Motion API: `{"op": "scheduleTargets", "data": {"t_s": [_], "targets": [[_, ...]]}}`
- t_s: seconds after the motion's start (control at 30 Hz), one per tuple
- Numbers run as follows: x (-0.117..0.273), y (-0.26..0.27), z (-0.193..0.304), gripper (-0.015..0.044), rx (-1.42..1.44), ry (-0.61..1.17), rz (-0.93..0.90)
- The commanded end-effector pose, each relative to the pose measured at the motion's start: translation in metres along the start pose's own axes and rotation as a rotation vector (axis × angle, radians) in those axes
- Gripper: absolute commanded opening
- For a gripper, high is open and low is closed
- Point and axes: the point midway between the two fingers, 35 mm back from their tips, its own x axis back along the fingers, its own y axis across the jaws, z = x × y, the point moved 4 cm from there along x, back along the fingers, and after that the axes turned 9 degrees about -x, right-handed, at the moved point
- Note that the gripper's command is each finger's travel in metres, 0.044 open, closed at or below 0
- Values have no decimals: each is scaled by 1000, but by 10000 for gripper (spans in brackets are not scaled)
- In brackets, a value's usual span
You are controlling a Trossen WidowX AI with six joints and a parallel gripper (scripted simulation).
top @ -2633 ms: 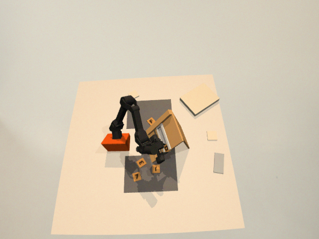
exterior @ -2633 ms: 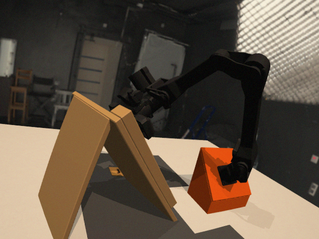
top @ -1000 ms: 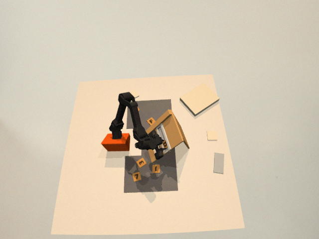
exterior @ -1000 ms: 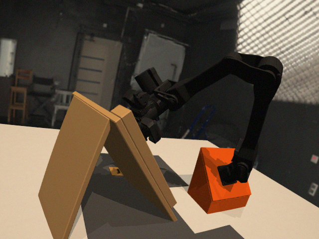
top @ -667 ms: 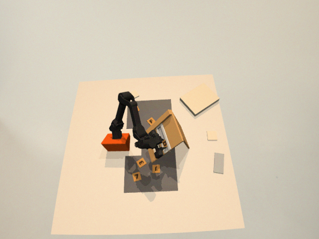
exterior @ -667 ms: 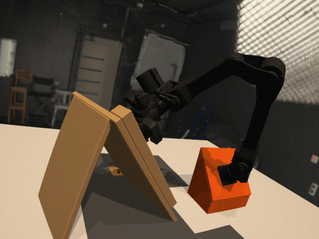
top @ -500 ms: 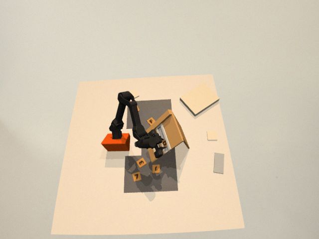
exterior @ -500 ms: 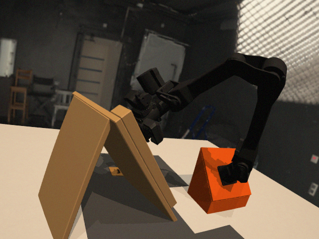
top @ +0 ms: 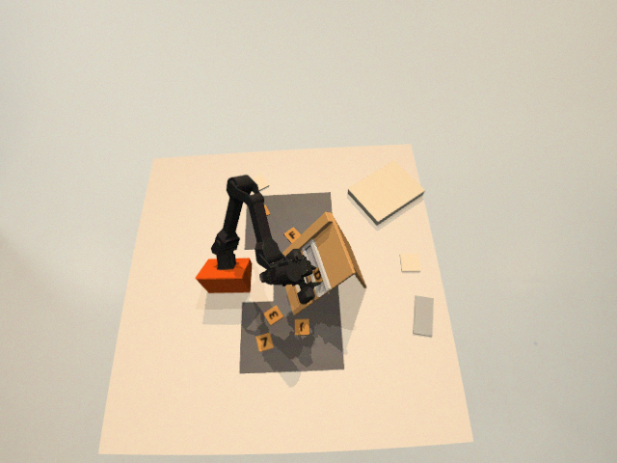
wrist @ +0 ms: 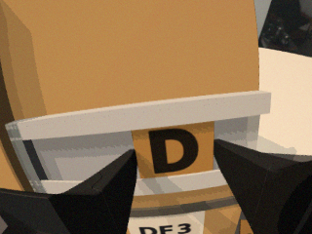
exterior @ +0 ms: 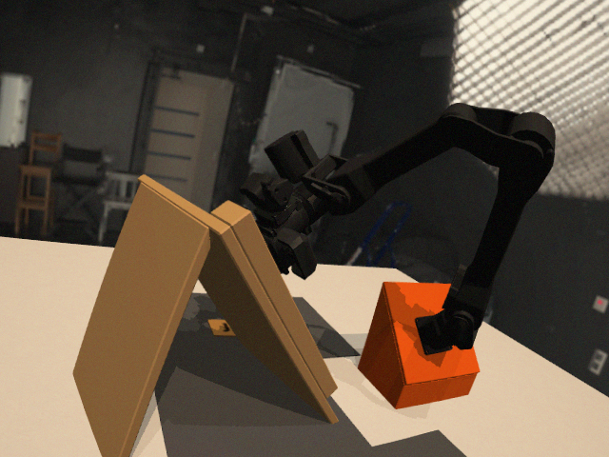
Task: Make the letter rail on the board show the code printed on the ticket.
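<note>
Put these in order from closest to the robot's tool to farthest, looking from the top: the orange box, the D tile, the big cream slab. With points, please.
1. D tile (top: 317,275) (wrist: 174,150), in the tool's (top: 318,285) (wrist: 175,148) grip
2. Orange box (top: 225,284) (exterior: 438,366), left in the picture
3. Cream slab (top: 386,191), upper right

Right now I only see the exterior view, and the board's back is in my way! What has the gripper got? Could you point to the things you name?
Observer: The gripper (top: 314,280) (exterior: 278,241) (wrist: 175,150) is shut on the D tile (top: 317,275) (wrist: 174,151), which sits in the rail (top: 324,285) (wrist: 146,117).
Operator: Cool! Is D all the way at the left end?
Observer: No. The wrist view shows bare rail left of it.
Operator: And where's the F?
Observer: The top view shows the F tile (top: 292,234) lying flat beside the board (top: 335,249) (exterior: 142,295) (wrist: 146,54), outside the rail.
</note>
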Motion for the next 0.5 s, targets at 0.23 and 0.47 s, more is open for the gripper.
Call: {"op": "scheduleTargets", "data": {"t_s": [0.23, 0.47], "targets": [[0, 6, 1, 0, -1, -1, 4], [0, 10, 1, 0, -1, -1, 4]]}}
